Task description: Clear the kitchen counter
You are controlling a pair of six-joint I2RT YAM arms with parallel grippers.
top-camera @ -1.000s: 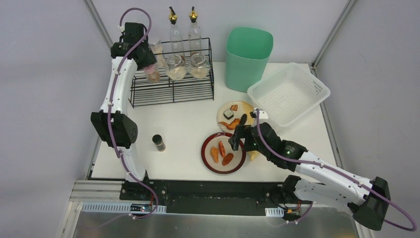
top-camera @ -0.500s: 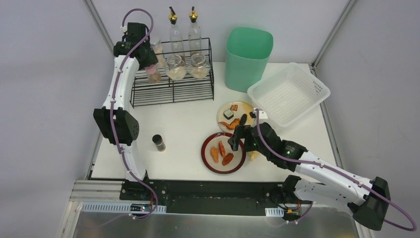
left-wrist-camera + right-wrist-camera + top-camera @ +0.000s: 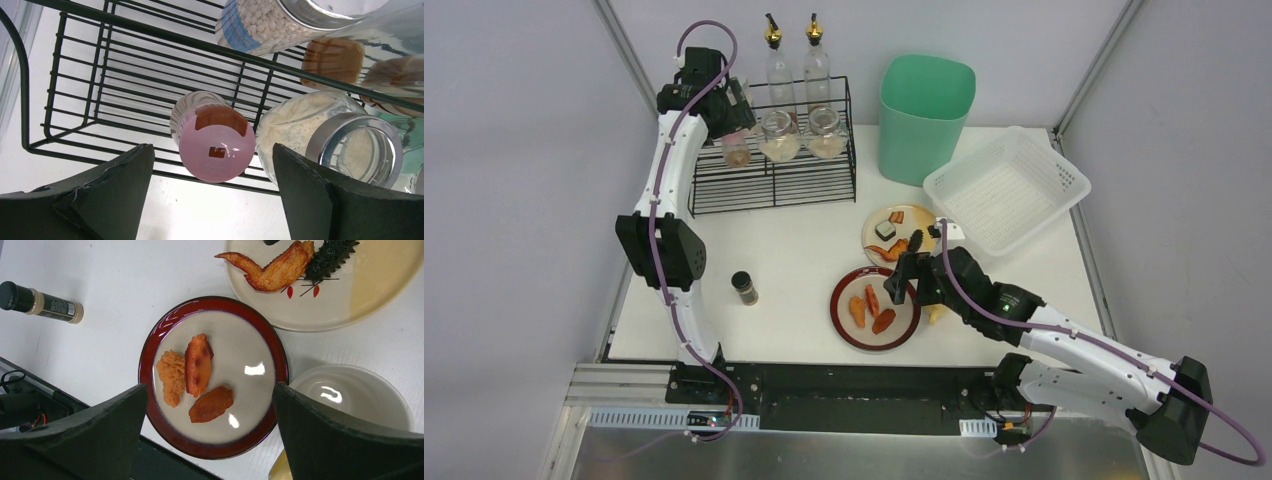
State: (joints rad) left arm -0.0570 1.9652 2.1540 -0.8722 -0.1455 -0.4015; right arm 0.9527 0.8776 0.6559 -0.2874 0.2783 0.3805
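Note:
The white kitchen counter (image 3: pixel 794 250) carries a red-rimmed plate (image 3: pixel 844 322) with three orange food pieces, a cream plate (image 3: pixel 876 245) with a wing and scraps, and a dark-capped spice bottle (image 3: pixel 744 288). My right gripper (image 3: pixel 906 268) hovers open over the red-rimmed plate (image 3: pixel 215 301), nothing between its fingers. My left gripper (image 3: pixel 729 105) is open at the back left of the black wire rack (image 3: pixel 769 185). Just beyond its fingers (image 3: pixel 100 195) a pink-lidded jar (image 3: pixel 216 142) stands free in the rack.
Two glass jars (image 3: pixel 779 135) and two oil bottles (image 3: pixel 776 65) occupy the rack. A green bin (image 3: pixel 926 115) and a white mesh basket (image 3: pixel 1009 190) stand at the back right. A white bowl (image 3: pixel 355 395) sits beside the red-rimmed plate, under my right arm.
My left gripper has opened and let go of the pink-lidded jar, which now stands in the rack; the arm moved slightly to the right. The right arm has not moved.

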